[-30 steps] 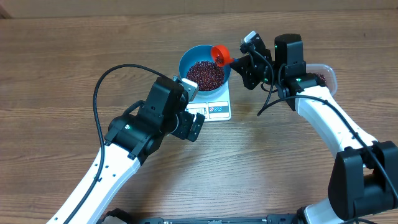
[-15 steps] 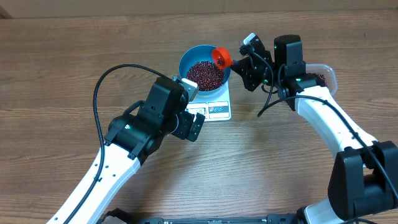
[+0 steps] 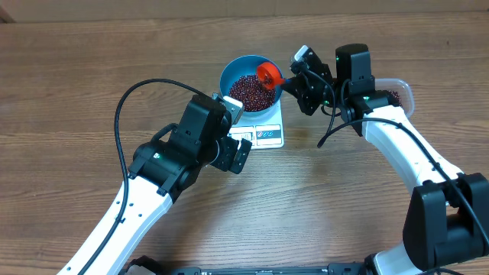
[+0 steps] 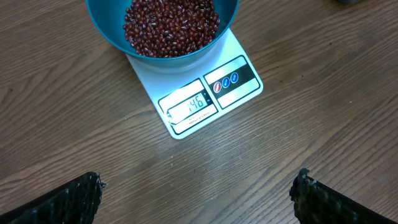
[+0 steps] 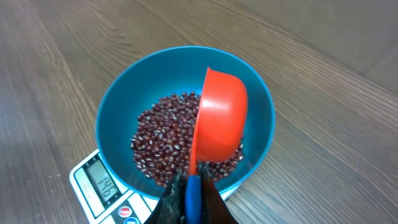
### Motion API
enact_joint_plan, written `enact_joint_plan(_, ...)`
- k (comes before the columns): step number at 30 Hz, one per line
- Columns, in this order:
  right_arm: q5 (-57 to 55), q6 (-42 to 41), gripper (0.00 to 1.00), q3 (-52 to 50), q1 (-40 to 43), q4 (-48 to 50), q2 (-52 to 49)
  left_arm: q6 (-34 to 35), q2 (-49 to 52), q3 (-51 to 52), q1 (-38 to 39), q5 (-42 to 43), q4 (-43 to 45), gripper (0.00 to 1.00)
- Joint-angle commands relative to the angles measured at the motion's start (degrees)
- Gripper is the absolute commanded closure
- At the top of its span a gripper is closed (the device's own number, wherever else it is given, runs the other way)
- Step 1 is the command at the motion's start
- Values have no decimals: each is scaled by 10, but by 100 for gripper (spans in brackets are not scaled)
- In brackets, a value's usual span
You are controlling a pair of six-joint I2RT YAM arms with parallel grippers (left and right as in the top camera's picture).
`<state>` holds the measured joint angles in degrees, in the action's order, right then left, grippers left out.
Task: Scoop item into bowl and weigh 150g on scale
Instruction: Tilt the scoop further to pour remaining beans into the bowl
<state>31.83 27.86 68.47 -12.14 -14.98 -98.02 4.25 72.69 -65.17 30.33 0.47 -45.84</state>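
Bright, even overhead light, soft faint shadows, mild wrist-view blur.

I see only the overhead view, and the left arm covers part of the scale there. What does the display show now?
Observer: In the left wrist view the display on the scale seems to read 146.
Operator: Is the left gripper holding anything?
Observer: No. The left gripper is open, with only bare table between its fingers.
Operator: How is the scoop turned?
Observer: In the right wrist view the right gripper is shut on the handle of the orange scoop. The scoop stands on its side above the beans in the bowl.
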Motion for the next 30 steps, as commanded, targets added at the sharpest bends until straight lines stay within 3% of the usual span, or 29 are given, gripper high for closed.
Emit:
enact_joint_plan(1, 14, 17, 96, 1, -5, -3, -2, -9, 3, 2, 0, 5, 0, 0)
enact_joint_plan(4, 27, 60, 96, 1, -5, -17, -2, -9, 3, 2, 0, 5, 0, 1)
enact_joint_plan(8, -22, 5, 96, 1, -5, -2, -2, -9, 3, 2, 0, 5, 0, 0)
enact_joint_plan(10, 12, 38, 96, 1, -6, -9, -2, -9, 3, 2, 0, 5, 0, 0)
enact_joint_plan(30, 17, 37, 96, 1, -5, -10, -2, -9, 3, 2, 0, 5, 0, 0)
